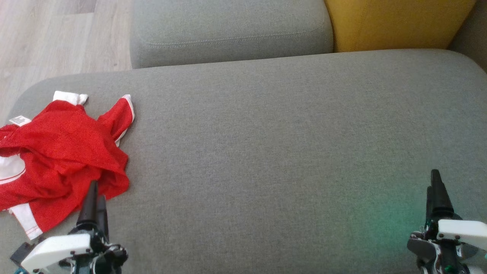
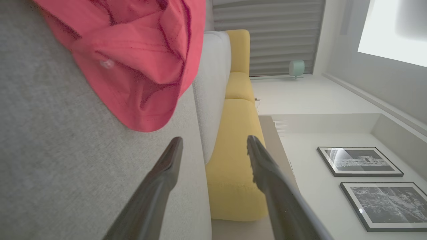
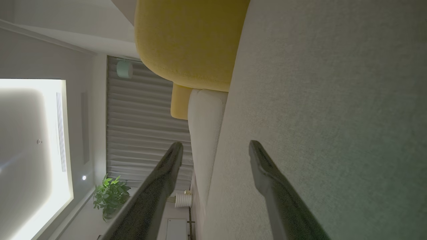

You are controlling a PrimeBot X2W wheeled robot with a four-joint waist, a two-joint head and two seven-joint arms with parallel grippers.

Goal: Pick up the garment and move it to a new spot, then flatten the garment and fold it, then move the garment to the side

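You had both wrists rolled on edge above the sofa (image 1: 266,133), left jaws and right jaws spread, empty; the crumpled garment (image 1: 64,152) lay just beyond the left tips.

Grey sofa (image 1: 285,125), yellow cushion (image 1: 395,23)

Crumpled red garment (image 1: 64,152) with white trim
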